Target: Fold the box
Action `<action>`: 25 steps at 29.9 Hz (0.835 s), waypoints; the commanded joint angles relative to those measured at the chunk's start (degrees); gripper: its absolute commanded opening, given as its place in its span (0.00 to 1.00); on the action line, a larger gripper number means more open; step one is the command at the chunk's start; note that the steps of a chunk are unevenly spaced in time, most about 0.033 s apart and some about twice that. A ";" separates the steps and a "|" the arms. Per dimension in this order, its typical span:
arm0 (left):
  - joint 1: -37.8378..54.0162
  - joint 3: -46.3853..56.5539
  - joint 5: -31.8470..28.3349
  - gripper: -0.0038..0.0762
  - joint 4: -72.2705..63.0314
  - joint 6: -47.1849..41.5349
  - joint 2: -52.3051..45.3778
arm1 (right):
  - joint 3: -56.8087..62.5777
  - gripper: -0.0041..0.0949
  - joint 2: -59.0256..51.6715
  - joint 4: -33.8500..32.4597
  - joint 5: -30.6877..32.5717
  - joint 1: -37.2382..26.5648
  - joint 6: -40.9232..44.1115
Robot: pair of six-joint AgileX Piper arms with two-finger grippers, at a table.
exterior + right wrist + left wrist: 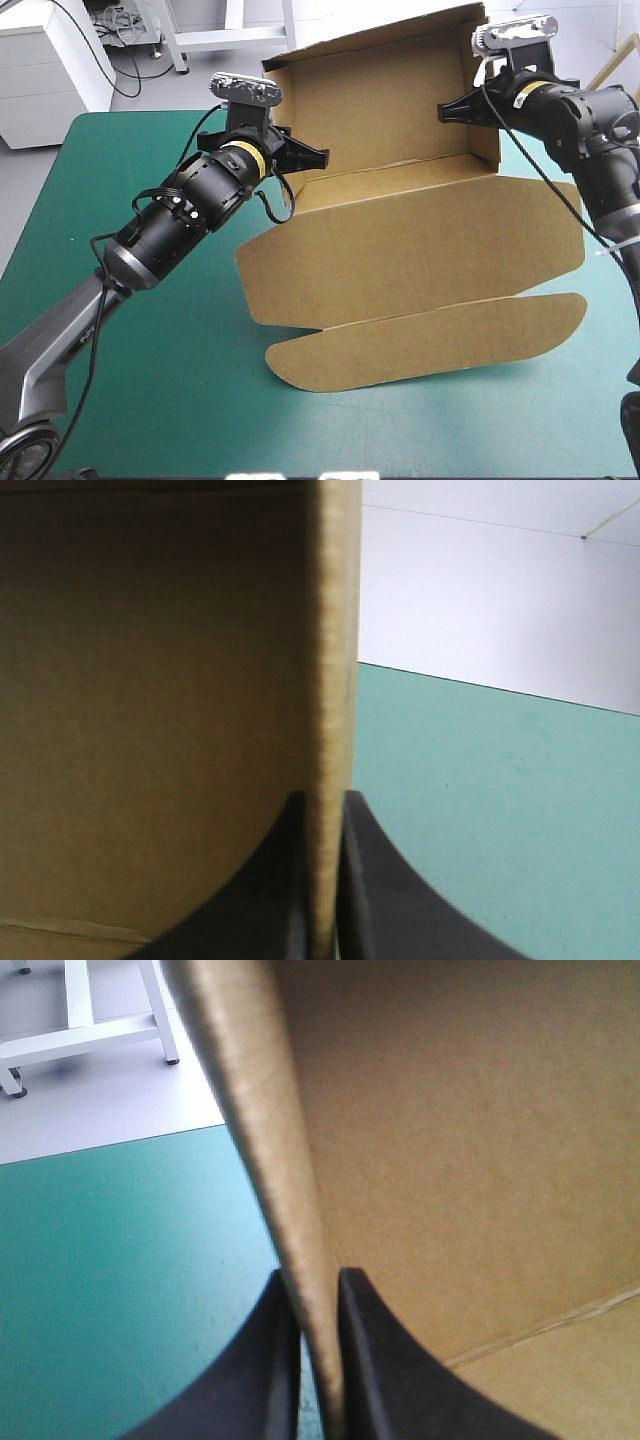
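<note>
Halfway there, I'd judge: the brown box (400, 240) is held up, tilted, above the teal-green cover (150, 350), its back wall and both side walls standing. The long flaps on its near side stick out flat, not yet tucked. The left gripper (318, 158) pinches the box's left wall, the right gripper (447, 110) its right wall. Only the wrist views prove it, with black fingers (250, 1380) all but closed on board. The high view alone shows those flat flaps.

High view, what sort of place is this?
Likely a robotics lab bench: a table with a teal-green cover, and a robot's left tool and right tool each shut on a raised wall of a brown box.
</note>
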 commanded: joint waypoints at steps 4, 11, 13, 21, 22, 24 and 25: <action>-1.75 -2.21 -4.37 0.04 0.68 2.21 -1.89 | -1.64 0.04 -2.05 6.45 -0.20 1.29 -0.79; -0.59 -2.21 -0.12 0.04 0.04 2.92 -1.54 | -1.64 0.04 1.46 6.98 9.99 1.29 -1.38; 0.67 -2.21 1.49 0.04 -3.62 6.83 -1.11 | -1.64 0.04 3.53 7.11 13.51 1.29 -1.48; 6.11 -2.21 9.21 0.04 -16.80 20.64 4.58 | -1.64 0.04 11.63 9.94 18.62 1.29 -3.13; 6.25 -2.21 10.18 0.04 -17.13 21.34 5.41 | -1.64 0.04 12.52 10.69 18.62 1.29 -3.36; 6.25 -2.21 11.32 0.04 -16.98 22.32 7.47 | -1.64 0.04 13.97 11.85 18.62 1.29 -3.65; 6.25 -2.21 11.49 0.04 -16.98 22.81 8.44 | -1.64 0.04 14.76 12.27 18.62 1.29 -3.71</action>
